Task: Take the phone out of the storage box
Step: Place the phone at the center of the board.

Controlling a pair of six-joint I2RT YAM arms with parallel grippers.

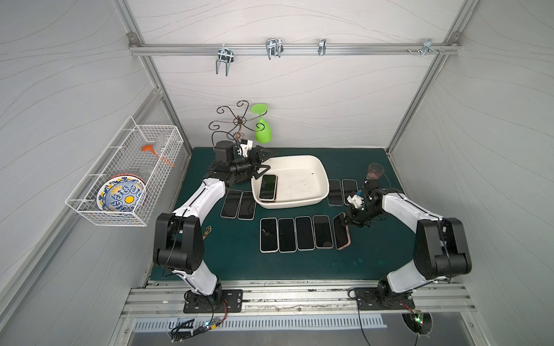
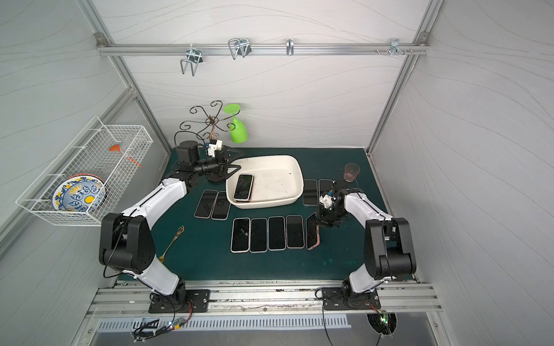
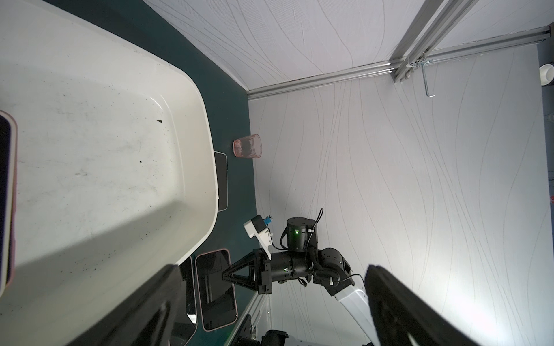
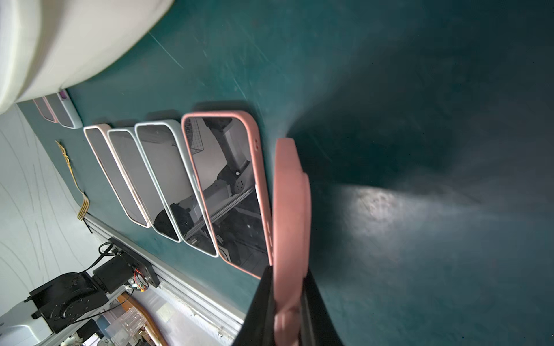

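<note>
Right tool [image 4: 287, 278]: I pinch a pink-cased phone [image 4: 290, 194] on edge, in front of the storage box's [image 1: 299, 185] right end.
Left tool [image 1: 265, 162]: my jaws spread wide, holding nothing, at the storage box's left rim.
Phone [image 1: 267, 187]: screen up inside the storage box, at its left end, near my left tool.
Four phones [image 1: 295, 234]: flat on the worktop [image 1: 374, 257] in front of the storage box, beside the pink-cased one.

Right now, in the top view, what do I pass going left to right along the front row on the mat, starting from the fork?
gold fork → first flat phone → second flat phone → third flat phone → fourth flat phone → pink phone, tilted up on its edge, with the right claw shut on its far end.
</note>
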